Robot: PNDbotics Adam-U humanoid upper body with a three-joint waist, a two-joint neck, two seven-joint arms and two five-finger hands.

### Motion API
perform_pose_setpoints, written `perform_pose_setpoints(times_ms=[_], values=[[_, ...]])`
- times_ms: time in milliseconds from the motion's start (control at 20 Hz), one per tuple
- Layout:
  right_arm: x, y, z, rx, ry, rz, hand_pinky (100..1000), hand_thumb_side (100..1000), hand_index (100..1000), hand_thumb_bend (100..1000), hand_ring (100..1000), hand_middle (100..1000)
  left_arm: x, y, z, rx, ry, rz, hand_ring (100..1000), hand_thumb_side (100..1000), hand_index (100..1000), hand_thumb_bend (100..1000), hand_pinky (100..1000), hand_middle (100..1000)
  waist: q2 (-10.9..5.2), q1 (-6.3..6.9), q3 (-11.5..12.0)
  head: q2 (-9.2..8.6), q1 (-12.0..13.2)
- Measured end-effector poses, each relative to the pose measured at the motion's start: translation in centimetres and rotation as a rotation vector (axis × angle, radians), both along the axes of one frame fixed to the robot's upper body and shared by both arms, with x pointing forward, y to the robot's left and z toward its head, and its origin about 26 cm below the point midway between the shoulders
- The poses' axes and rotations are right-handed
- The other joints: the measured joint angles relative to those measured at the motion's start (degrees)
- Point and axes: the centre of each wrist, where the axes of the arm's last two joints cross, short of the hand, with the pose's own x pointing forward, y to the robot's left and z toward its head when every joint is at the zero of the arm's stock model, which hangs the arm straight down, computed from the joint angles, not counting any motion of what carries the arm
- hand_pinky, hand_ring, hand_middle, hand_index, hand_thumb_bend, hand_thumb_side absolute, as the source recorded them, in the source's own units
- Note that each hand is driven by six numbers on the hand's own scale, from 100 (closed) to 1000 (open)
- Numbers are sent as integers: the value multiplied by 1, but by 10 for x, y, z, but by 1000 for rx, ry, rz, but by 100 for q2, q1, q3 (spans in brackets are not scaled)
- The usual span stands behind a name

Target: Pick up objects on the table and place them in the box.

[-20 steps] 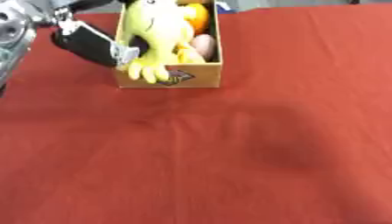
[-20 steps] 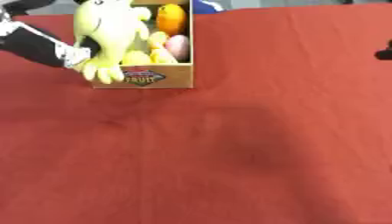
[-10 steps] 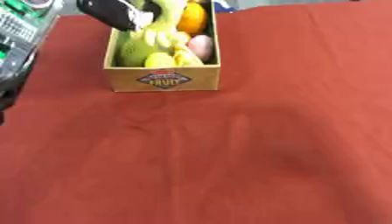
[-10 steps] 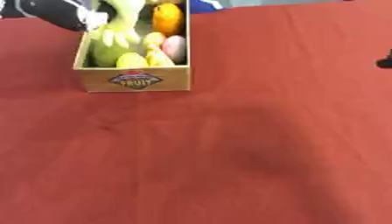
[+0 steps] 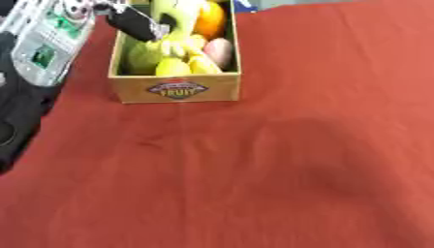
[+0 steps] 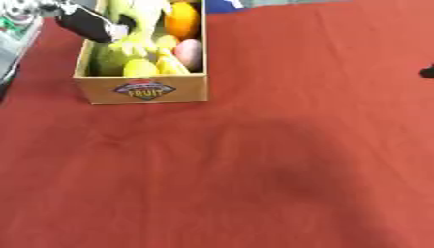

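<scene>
Box [image 5: 176,89] of card sits far left on the red cloth [image 5: 280,160], its near wall printed with a fruit label. Inside lie a yellow-green plush toy [image 5: 165,41], an orange [image 5: 209,19] toward the far end, a pink egg-shaped thing [image 5: 219,49] against the right wall, and something yellow [image 5: 174,66] at the near end. Left hand [image 5: 131,23] reaches in from the far left over the box's left wall, its dark fingers on the toy's upper part; whether they are curled round the toy or lying straight against it, I cannot tell. Right hand [image 6: 426,72] shows only as a dark tip at the right edge of the right eye view, well apart from the box, and its fingers cannot be read either. No loose object shows on the cloth, so the task looks nearly done, the toy being the last thing to settle. Risk from here is that the toy, tall and soft, stands above the rim: if the hand pulls back while snagged on the fabric, the toy could be dragged out over the left wall, or the light box tipped or slid.
</scene>
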Motion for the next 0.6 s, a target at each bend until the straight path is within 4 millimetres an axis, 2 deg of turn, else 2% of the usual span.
perform_pose_setpoints(times_ms=[150, 400, 600], values=[[0, 0, 0, 1, 0, 0, 798, 618, 788, 100, 638, 649, 12, 5, -9, 9, 16, 17, 772, 100, 839, 185, 859, 708, 0, -2, 1, -1, 0], [0, 0, -1, 3, 1, 0, 798, 618, 788, 100, 637, 649, 29, 16, -23, 27, 33, 51, 840, 100, 882, 259, 906, 780, 0, -23, 6, -1, -1], [0, 0, -1, 3, 2, 0, 798, 618, 788, 100, 637, 648, 35, 20, -29, 47, 27, 75, 880, 100, 921, 397, 943, 817, -6, -33, 11, -1, -1]])
